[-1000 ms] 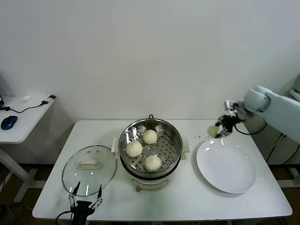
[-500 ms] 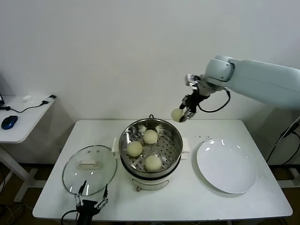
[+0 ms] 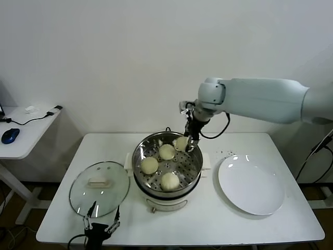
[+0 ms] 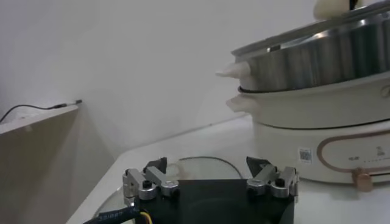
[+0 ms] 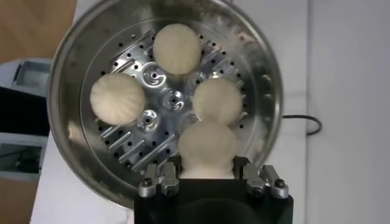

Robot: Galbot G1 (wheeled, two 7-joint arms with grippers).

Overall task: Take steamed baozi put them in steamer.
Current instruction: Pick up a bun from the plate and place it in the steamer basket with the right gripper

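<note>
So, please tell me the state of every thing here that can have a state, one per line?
Steamer: uncovered, three baozi resting on its perforated tray.
Fourth baozi: held by the right gripper, above the steamer's far rim.
Right gripper: shut on the fourth baozi.
Left gripper: open, empty, at the table's near edge.
Glass lid: off, lying flat on the table.
White plate: empty.

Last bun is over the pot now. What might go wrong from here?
The right gripper holds the fourth baozi near the steamer rim, so it may clip the rim while lowering. It also hangs close beside a bun already on the tray, so release might land on it or squash it.
</note>
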